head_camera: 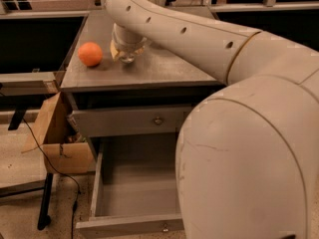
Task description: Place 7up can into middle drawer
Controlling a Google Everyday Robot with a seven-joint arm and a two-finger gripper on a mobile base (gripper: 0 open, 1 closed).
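My gripper (126, 53) is down on the grey cabinet's top (164, 66), at the end of the big white arm (199, 34) that fills the right of the view. A small silvery thing (127, 58) shows right under the wrist; I cannot tell whether it is the 7up can, and no green marking shows. An orange (90, 54) lies just left of the gripper, apart from it. The middle drawer (134, 193) stands pulled open below, its deep grey box bare inside, with a small round knob (164, 227) on its front.
A shut grey drawer front with a knob (157, 120) sits above the open drawer. An open cardboard box (57, 133) stands against the cabinet's left side. A black cable (50, 163) and a black table leg (46, 203) are on the floor at the left.
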